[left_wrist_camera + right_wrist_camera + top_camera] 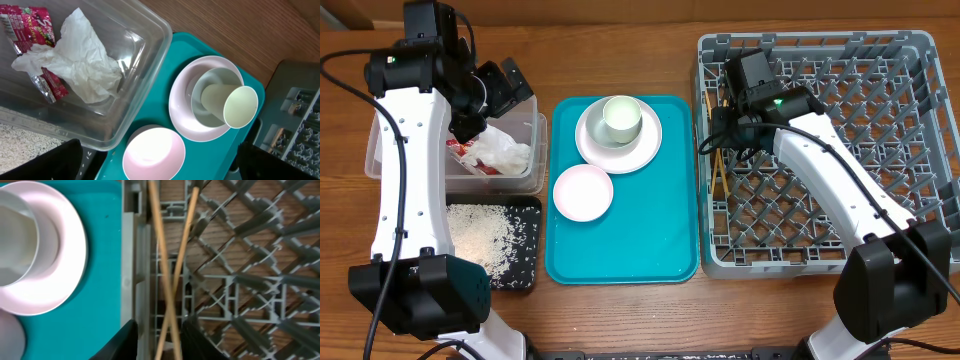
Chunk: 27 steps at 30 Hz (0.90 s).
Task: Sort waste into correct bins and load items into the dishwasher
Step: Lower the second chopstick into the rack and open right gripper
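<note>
1. Two white arms reached over the table, closest to the overhead camera. Over the clear tub (542, 150) hung the left gripper (508, 88), jaws spread wide and empty. At the left edge of the dish rack (820, 40), the right gripper (159, 342) sat low. Its jaws were slightly parted around the chopsticks (160, 255), and neither finger seemed to touch them.
2. That grey dish rack filled the table's right side and held only the chopsticks.
3. Between rack and tub lay a teal tray (650, 230) carrying the crockery.
4. Inside the clear tub were a crumpled tissue (80, 65) and a red wrapper (30, 25). Beside it, a black tray (532, 240) held rice (480, 235).
5. On the teal tray, a plate (648, 148) looked rigid and slick, so its rim was probably the best hold.
6. Near the plate lay a small bowl (583, 192).
7. Tipped inside a bowl on the plate, a pale cup (621, 118) was likely light, best pinched at its lip.
8. Crossed against the rack's left wall, the chopsticks were likely thin, stiff and quick to roll, best pinched together mid-length.
</note>
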Each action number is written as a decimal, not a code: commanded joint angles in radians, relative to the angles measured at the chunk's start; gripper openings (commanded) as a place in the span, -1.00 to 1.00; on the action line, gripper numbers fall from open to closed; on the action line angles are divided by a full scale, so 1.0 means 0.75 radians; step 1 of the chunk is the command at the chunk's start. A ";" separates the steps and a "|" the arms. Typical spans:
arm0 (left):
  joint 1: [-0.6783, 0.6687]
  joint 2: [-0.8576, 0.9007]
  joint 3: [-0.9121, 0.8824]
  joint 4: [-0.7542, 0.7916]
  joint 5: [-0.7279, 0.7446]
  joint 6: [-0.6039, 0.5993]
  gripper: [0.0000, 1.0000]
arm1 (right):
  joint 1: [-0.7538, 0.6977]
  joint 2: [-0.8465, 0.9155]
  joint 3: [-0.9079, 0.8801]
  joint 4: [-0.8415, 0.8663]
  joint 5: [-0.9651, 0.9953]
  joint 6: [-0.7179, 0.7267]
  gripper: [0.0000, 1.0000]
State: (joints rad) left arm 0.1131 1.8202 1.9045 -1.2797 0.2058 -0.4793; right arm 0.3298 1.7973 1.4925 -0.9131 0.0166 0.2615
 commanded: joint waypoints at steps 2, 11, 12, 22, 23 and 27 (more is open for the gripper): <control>-0.003 0.002 0.020 -0.002 -0.006 0.011 1.00 | 0.004 0.001 -0.028 0.009 -0.065 0.000 -0.38; -0.003 0.002 0.020 -0.002 -0.006 0.011 1.00 | 0.006 0.001 -0.150 0.078 -0.101 0.000 -0.39; -0.003 0.002 0.020 -0.002 -0.006 0.011 1.00 | 0.009 0.001 -0.169 0.097 -0.111 -0.001 -0.42; -0.003 0.002 0.020 -0.002 -0.006 0.011 1.00 | 0.039 0.001 -0.198 0.113 -0.165 -0.006 -0.68; -0.003 0.002 0.020 -0.002 -0.006 0.011 1.00 | 0.039 0.001 -0.198 0.105 -0.164 -0.006 -0.69; -0.003 0.002 0.020 -0.002 -0.006 0.011 1.00 | 0.039 0.001 -0.198 0.083 -0.163 -0.006 -0.69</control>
State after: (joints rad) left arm 0.1131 1.8202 1.9045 -1.2797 0.2058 -0.4793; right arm 0.3481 1.7985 1.3460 -0.8513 -0.0803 0.2607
